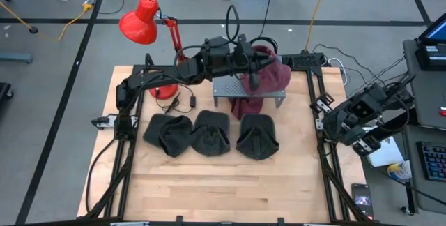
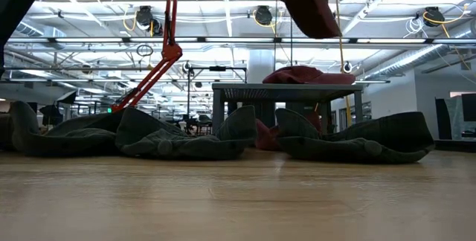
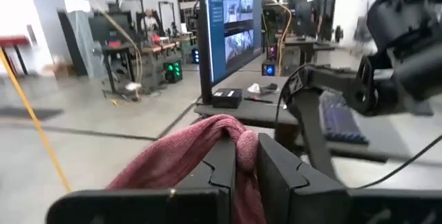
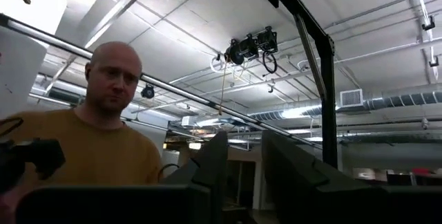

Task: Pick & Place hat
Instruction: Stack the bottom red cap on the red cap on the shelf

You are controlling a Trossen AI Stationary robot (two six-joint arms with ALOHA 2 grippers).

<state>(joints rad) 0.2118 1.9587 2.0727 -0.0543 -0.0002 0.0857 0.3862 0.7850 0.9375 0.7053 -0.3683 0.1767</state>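
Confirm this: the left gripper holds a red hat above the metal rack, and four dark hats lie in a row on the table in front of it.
Not quite. There are three dark hats in the row, not four; the high view shows it. The rest stands: the left gripper holds a red hat above the metal rack, with the row on the table in front.

Lying bare: front half of the table (image 1: pixel 223 184). Blocking the middle: three dark hats (image 1: pixel 209 134) in a row. Standing behind them: metal rack (image 1: pixel 247 95), with left arm (image 1: pixel 174 72) stretching over it. Crowding the back-left corner: red lamp (image 1: pixel 143 22).
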